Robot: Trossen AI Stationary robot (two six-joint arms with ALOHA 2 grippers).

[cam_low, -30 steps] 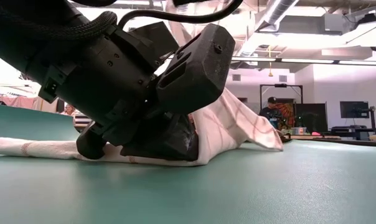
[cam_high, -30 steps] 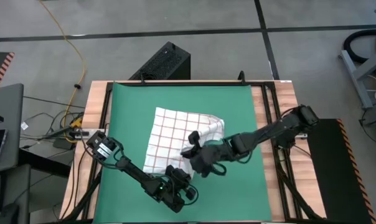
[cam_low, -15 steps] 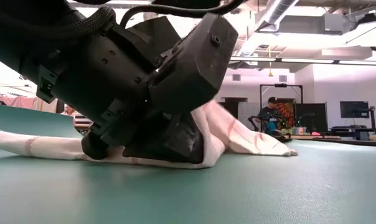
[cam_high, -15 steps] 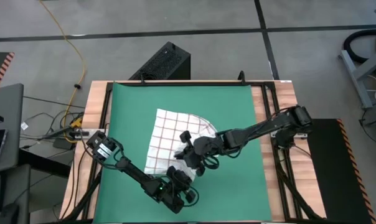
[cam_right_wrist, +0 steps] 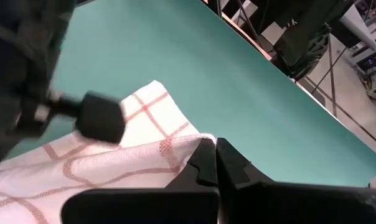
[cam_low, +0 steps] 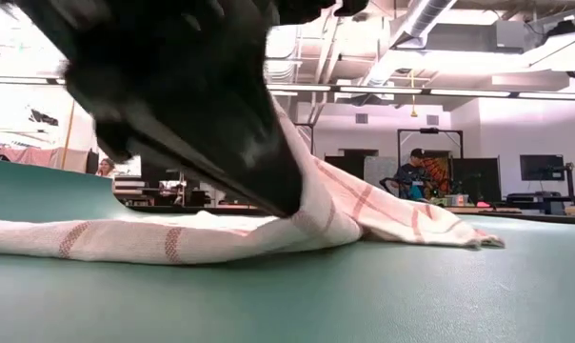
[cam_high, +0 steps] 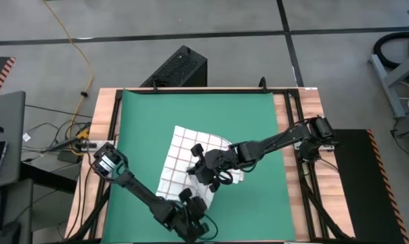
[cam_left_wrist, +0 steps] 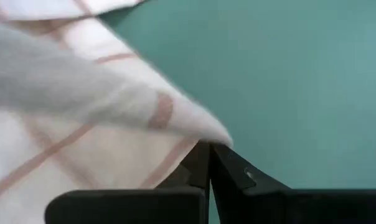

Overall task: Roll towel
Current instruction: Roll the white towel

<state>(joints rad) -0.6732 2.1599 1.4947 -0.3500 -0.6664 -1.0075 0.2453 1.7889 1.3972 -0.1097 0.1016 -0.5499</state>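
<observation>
The white towel (cam_high: 179, 154) with thin red grid lines lies crumpled on the green mat (cam_high: 259, 115), near its middle. It also shows in the low view (cam_low: 173, 238), flat on the mat at its left and drawn up into a peak toward the middle. My right gripper (cam_high: 199, 171) is shut on the towel over its right part. My left gripper (cam_high: 194, 202) is shut on the towel at its near end, close to the table's near edge. It fills the low view as a dark blurred shape (cam_low: 192, 105). My left gripper pinches a corner of the towel (cam_left_wrist: 197, 134) between its two shut fingers, which come from the table's near side. The cloth rises from the mat to the fingertips (cam_low: 289, 202); the rest lies on the mat. My right gripper pinches a folded edge of the towel (cam_right_wrist: 189, 142) between its two shut fingers, coming level from the table's right side. One layer or several, I cannot tell. The held part is lifted high; the cloth beyond it lies slack on the mat.
Bare green mat lies right of the towel (cam_high: 259, 176) and toward the far edge (cam_high: 198, 108). Wooden table borders with dark rails flank the mat (cam_high: 296, 115). A black box (cam_high: 181, 68) stands on the floor beyond the far edge. People and desks show far off (cam_low: 416, 171).
My right gripper has gone toward the table's left with the towel's right part, folding it over the rest. My left gripper has risen off the mat with the near corner, drawing the cloth up. The towel's left part has stayed flat.
</observation>
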